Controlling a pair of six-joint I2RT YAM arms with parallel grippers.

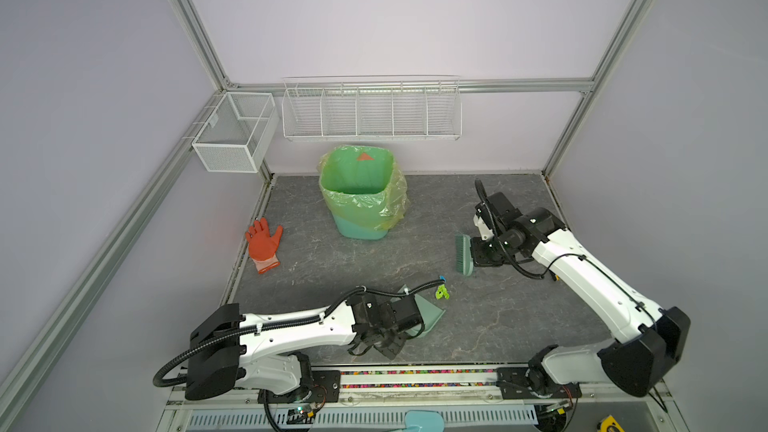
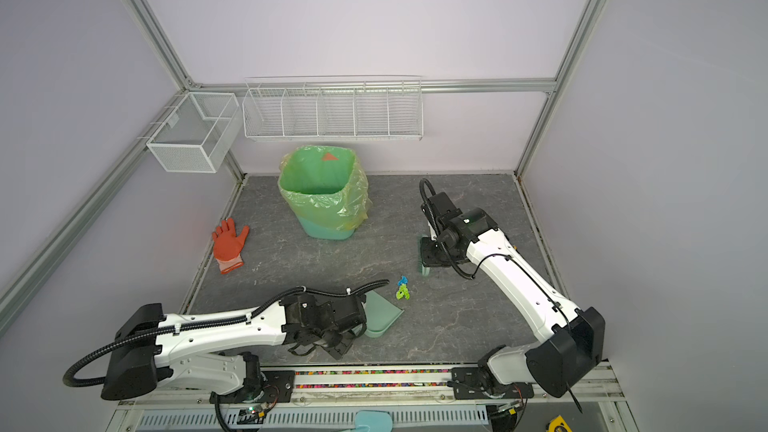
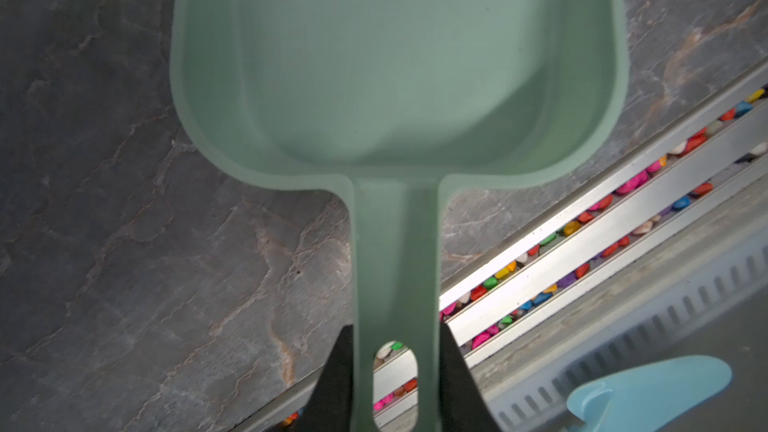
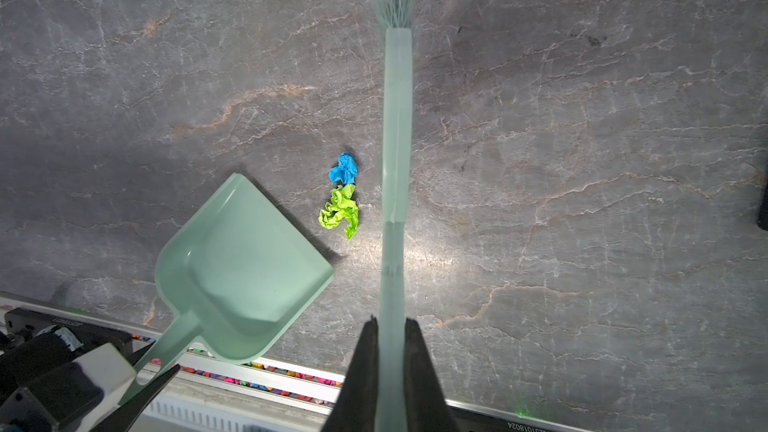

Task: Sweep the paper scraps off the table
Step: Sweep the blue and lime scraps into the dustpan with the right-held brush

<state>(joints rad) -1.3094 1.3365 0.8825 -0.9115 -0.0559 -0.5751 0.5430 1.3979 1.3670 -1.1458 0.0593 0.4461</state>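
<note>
With left fingers (image 3: pixel 336 380) pinching the handle of the empty pale-green plastic dustpan (image 4: pixel 241 268) and right fingers (image 4: pixel 365 371) clamped on the pale-green bristle brush (image 4: pixel 397 139), the crumpled blue-and-lime paper scraps (image 4: pixel 341 197) lying between them on the grey veined counter (image 4: pixel 582 160) likely need brushing panward next.

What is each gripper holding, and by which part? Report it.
Left gripper: the dustpan, by its handle end. Right gripper: the brush, by its handle.
</note>
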